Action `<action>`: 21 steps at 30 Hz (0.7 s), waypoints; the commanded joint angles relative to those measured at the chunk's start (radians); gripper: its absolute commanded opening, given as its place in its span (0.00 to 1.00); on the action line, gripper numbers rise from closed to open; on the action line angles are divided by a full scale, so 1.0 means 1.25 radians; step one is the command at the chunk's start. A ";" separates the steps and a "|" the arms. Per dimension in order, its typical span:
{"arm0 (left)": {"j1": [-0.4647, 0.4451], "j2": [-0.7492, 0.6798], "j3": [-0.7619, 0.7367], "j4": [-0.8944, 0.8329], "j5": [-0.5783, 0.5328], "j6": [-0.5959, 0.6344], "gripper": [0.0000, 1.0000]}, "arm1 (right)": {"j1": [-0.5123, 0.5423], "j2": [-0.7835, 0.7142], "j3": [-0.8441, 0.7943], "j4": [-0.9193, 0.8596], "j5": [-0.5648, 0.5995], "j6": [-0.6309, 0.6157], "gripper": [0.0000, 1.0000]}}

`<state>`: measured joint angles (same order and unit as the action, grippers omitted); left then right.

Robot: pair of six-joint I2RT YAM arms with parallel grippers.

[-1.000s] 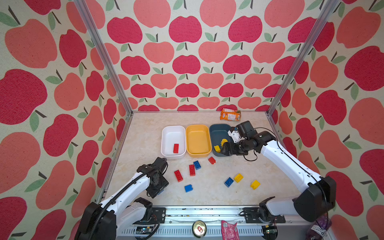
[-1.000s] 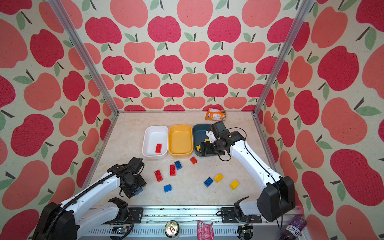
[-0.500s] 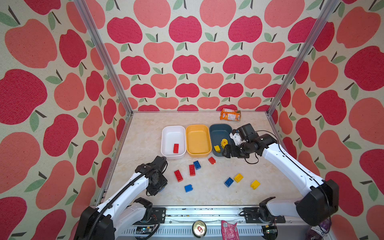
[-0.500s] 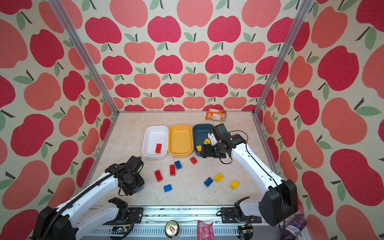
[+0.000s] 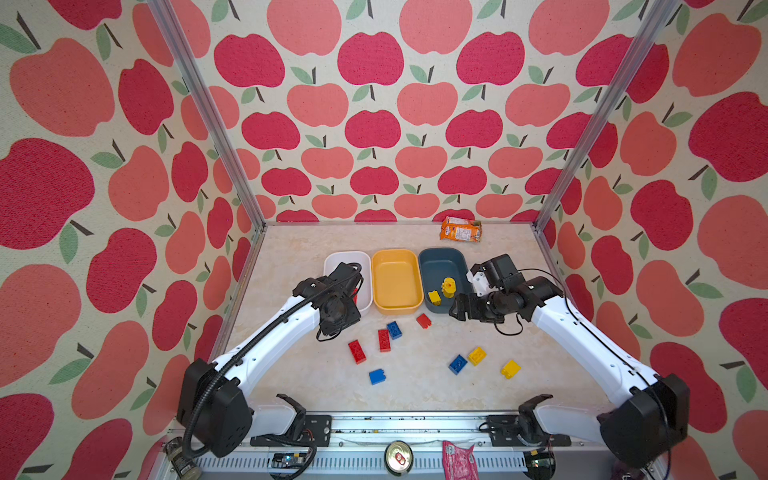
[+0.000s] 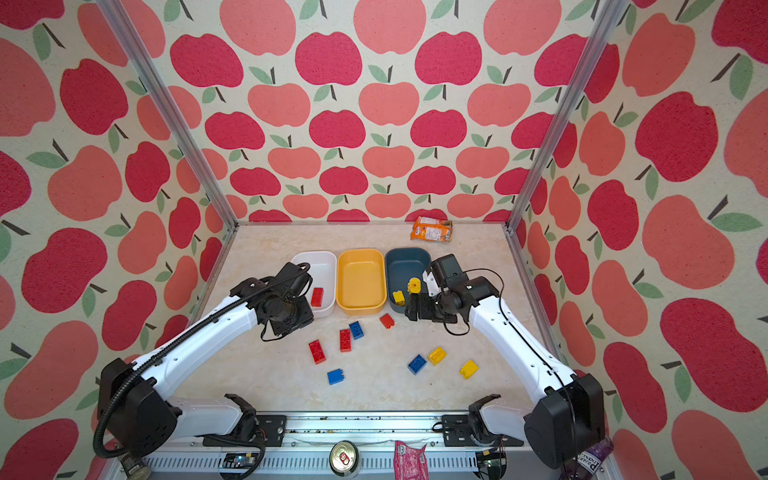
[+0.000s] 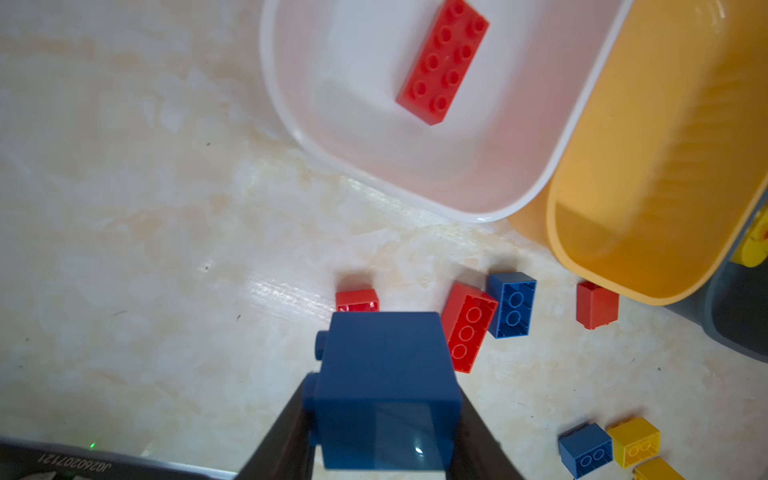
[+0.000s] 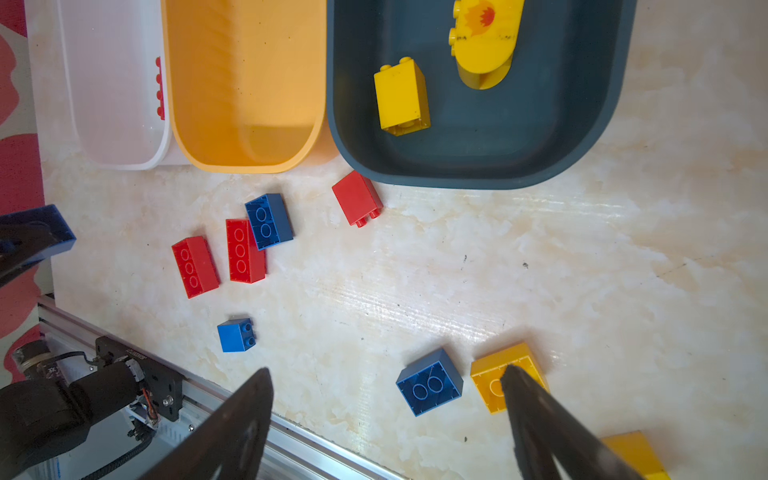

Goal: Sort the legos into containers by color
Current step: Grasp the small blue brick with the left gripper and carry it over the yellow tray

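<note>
Left hand (image 7: 384, 419) has advanced, clamping blue brick (image 7: 386, 370).

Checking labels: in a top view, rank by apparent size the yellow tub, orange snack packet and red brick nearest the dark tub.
1. yellow tub
2. orange snack packet, lying farther back
3. red brick

Three tubs sit on the worktop (image 5: 415, 399): one white tub (image 5: 332, 266), one yellow tub (image 5: 395, 278), one dark blue-grey tub (image 5: 440, 266). There are twelve bricks: four red bricks (image 5: 356, 351), four yellow bricks (image 5: 510, 368) and four blue bricks (image 5: 377, 376), counting one blue brick (image 7: 386, 386) that shows only in the wrist views. There is one orange snack packet (image 5: 461, 228), and at the lower edge one drink can (image 5: 398, 457) and one pink packet (image 5: 457, 459).
</note>
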<state>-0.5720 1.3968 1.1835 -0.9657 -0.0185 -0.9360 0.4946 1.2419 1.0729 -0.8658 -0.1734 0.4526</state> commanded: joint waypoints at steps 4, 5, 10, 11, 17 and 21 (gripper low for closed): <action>-0.035 0.192 0.214 0.034 0.051 0.176 0.31 | -0.019 -0.036 -0.034 0.006 0.007 0.028 0.89; -0.037 0.226 0.249 0.035 0.063 0.193 0.31 | -0.020 -0.039 -0.038 0.006 0.008 0.030 0.89; -0.042 0.385 0.412 0.035 0.114 0.250 0.31 | -0.027 -0.064 -0.054 0.005 0.016 0.045 0.89; -0.042 0.419 0.444 0.030 0.114 0.258 0.31 | -0.029 -0.071 -0.058 0.005 0.019 0.049 0.89; -0.039 0.575 0.578 0.024 0.137 0.274 0.31 | -0.035 -0.102 -0.076 0.003 0.032 0.067 0.89; -0.032 0.663 0.653 0.001 0.160 0.285 0.31 | -0.038 -0.118 -0.081 -0.001 0.040 0.074 0.89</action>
<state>-0.6189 2.1738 1.9347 -0.9142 0.1474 -0.6117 0.4568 1.1172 0.9848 -0.8577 -0.1467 0.5186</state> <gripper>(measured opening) 0.452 0.890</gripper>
